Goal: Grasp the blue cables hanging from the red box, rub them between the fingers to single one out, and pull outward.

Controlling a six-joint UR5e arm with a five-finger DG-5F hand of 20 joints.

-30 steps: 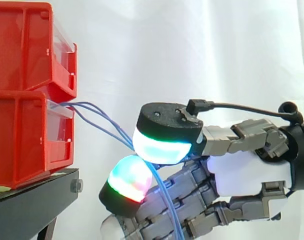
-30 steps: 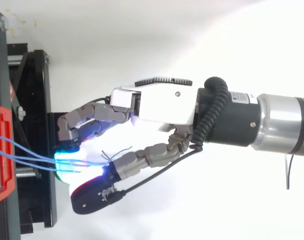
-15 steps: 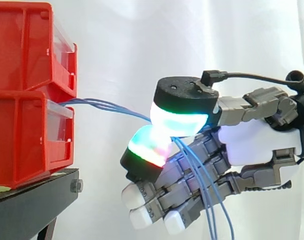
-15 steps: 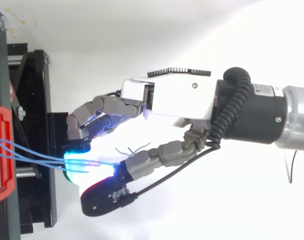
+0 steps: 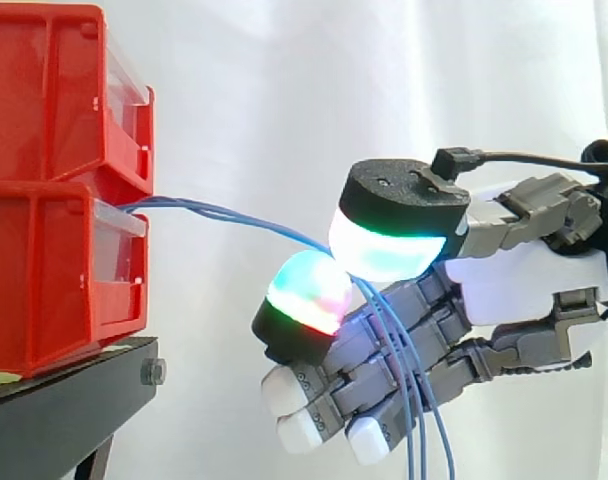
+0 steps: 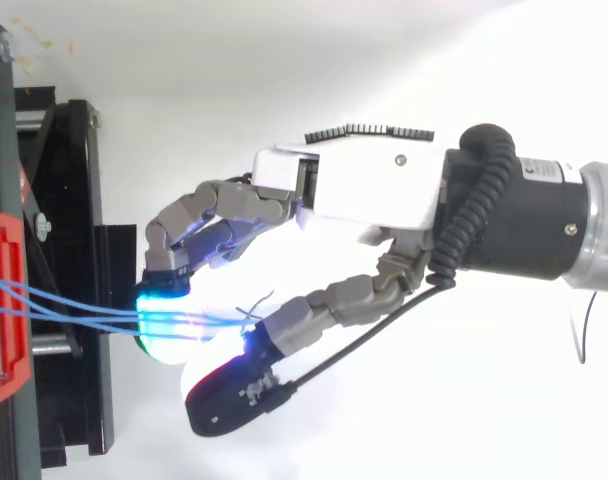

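Several thin blue cables (image 5: 224, 211) run from the lower red box (image 5: 54, 270) out to the right, nearly level and drawn fairly straight, then drop past the fingers as loose ends (image 5: 424, 430). My hand (image 5: 504, 290) reaches in from the right with its thumb pad (image 5: 389, 245) glowing cyan-green above and a fingertip (image 5: 309, 290) glowing red-green below. The cables are pinched between these two pads. From above the cables (image 6: 74, 308) cross from the box (image 6: 4, 300) into the glowing pads of my hand (image 6: 374, 190).
A second red box (image 5: 54, 95) is stacked on the lower one. Both rest on a black stand (image 5: 64, 405). A white curtain hangs behind, and the stand's black frame (image 6: 69, 250) runs down the left of the top view.
My hand has moved right, away from the boxes, with the cables still pinched. The cables between box and fingers have stretched out longer and straighter.
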